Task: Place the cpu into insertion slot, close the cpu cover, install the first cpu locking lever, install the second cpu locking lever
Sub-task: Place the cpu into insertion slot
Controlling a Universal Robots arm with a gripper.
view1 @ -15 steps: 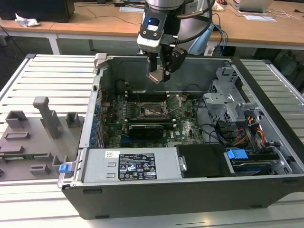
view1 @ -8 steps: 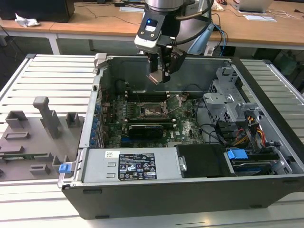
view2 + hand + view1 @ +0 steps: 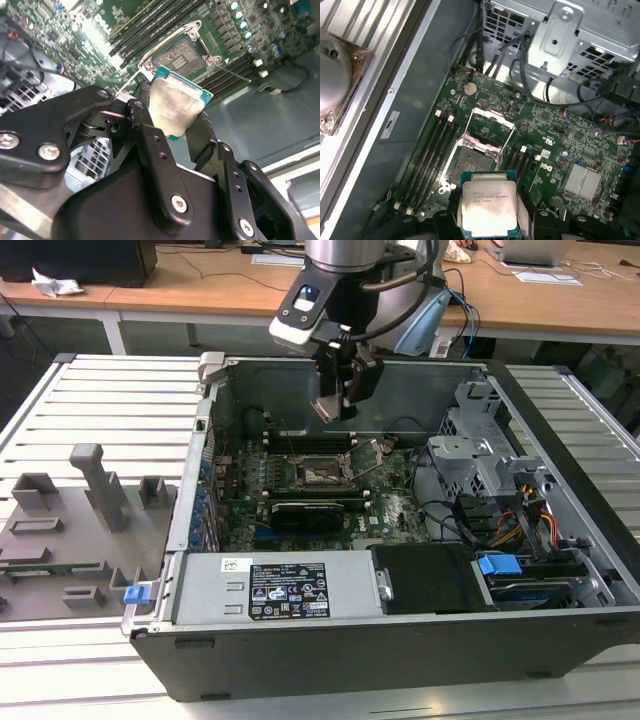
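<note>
one small flat cpu (image 3: 487, 207) is pinched in the end effector (image 3: 172, 117), whose black fingers (image 3: 150, 140) are clamped on opposite edges of the chip, leaving its dull silver top bare. in the exterior view the end effector hangs inside an open computer case (image 3: 400, 660) that lies on a slatted desk (image 3: 100, 390), above the green board (image 3: 395, 505) and apart from it. the insertion slot (image 3: 470, 167) lies near the middle of the board with its dark centre uncovered. the cpu cover (image 3: 495, 116) stands raised at the slot's edge. the chip is in the air near the slot, not in it, and in the second wrist view it looks tilted against the board.

by its look the chip is light, stiff and thin, with a smooth metal top that could slip. its underside and the slot's contacts are likely fragile. the edges, where it is held now, seem the right place to grip, with modest force.
</note>
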